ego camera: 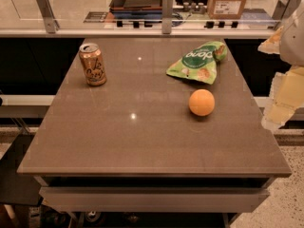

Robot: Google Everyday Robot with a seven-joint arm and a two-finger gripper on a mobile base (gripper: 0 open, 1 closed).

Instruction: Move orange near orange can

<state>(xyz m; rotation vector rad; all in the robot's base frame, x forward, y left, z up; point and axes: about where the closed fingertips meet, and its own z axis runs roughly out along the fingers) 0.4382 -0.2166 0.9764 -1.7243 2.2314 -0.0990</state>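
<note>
Reaching for the orange is the step: it sits on the right half of the table, near the bag, well apart from the can at far left. The gripper hangs off the right edge, wide open. Grip centred, since the fruit likely rolls.

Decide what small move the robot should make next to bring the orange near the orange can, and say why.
Probably swing the gripper, which hangs beyond the right edge of the table, leftward over the orange. The fruit lies untouched right of centre, far from the orange can standing at the back left.
</note>
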